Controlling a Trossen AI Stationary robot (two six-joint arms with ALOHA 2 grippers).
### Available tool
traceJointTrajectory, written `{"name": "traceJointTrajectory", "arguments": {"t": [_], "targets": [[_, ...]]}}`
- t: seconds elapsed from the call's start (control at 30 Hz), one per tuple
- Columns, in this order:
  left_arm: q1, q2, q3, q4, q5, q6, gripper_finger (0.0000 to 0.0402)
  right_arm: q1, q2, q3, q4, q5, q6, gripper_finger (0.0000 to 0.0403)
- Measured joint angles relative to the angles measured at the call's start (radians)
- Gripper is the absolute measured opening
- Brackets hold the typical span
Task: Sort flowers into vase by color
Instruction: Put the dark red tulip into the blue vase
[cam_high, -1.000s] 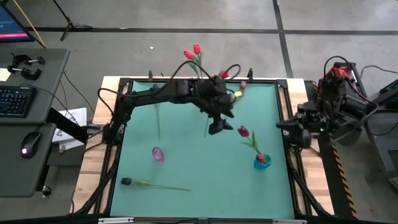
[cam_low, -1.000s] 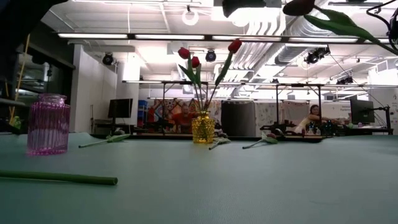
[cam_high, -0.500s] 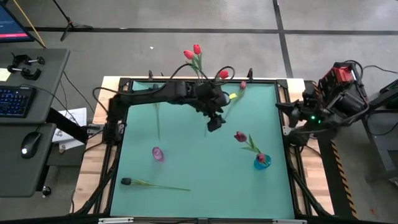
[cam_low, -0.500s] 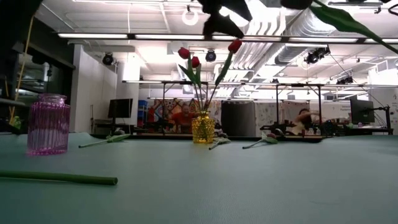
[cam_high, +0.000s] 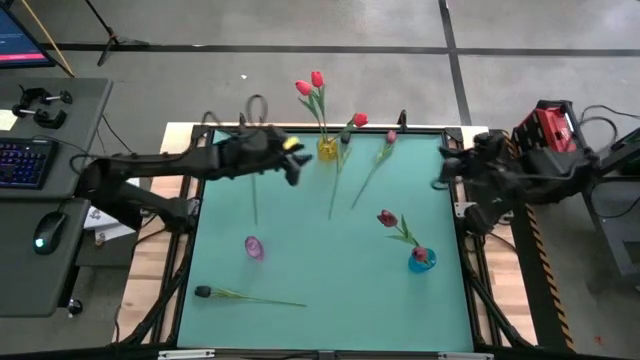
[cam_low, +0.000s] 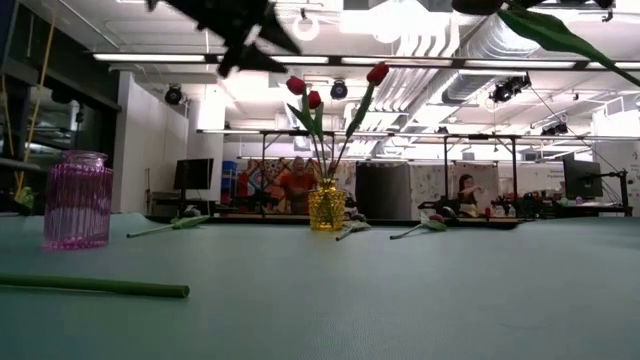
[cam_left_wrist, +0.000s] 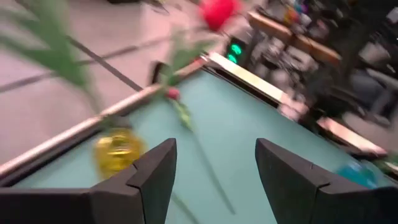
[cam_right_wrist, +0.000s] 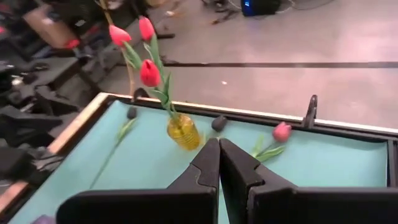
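The left gripper (cam_high: 292, 170) stands with its fingers (cam_left_wrist: 152, 177) apart and nothing between them. It has swung away from the middle of the table, where it hung a second ago, back toward the far left, and now hovers just left of the yellow vase (cam_high: 327, 149). The right gripper (cam_high: 440, 168) has its fingers (cam_right_wrist: 208, 163) pressed together, empty, and has moved in slightly over the right edge of the table.

A red tulip (cam_high: 360, 120) now leans out of the yellow vase beside the two red flowers (cam_high: 311, 83) already standing there, so I judge that a placement has just finished and the arm is clearing off (three red heads in one vase looks like a finished colour group, or close to it).

Still to sort: a crimson tulip (cam_high: 389, 137) lying at the far edge with its stem running toward the middle, two more stems (cam_high: 335, 180) on the mat near the vase, and a near-black one (cam_high: 204, 292) lying at the near left. The pink vase (cam_high: 253, 246) at left centre is empty. The blue vase (cam_high: 421, 260) at near right holds one dark red bloom, with another (cam_high: 388, 217) leaning out of it.
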Motion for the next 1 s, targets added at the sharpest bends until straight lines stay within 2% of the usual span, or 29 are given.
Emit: {"name": "traceJointTrajectory", "arguments": {"t": [0.1,0.2,0.3,0.37,0.5,0.67,1.0], "targets": [[0.073,-0.078,-0.093,0.055,-0.002,0.007,0.0204,-0.187,0.066,0.0,0.245,-0.161,-0.236,0.0],[0.159,-0.118,-0.132,0.072,0.049,0.027,0.0204,-0.348,0.171,0.0,0.511,-0.329,-0.451,0.0],[0.242,-0.129,-0.135,0.073,0.168,0.035,0.0204,-0.472,0.288,0.0,0.709,-0.405,-0.528,0.0],[0.289,-0.131,-0.135,0.073,0.271,0.025,0.0204,-0.551,0.353,0.0,0.769,-0.451,-0.507,0.0],[0.351,-0.132,-0.135,0.041,0.417,0.014,0.0204,-0.682,0.464,0.0,0.748,-0.527,-0.334,0.0],[0.406,-0.131,-0.135,0.014,0.425,0.031,0.0204,-0.786,0.556,0.0,0.633,-0.617,-0.145,0.0],[0.513,-0.13,-0.135,0.014,0.473,0.053,0.0204,-0.836,0.656,0.0,0.592,-0.747,-0.112,0.0]]}}
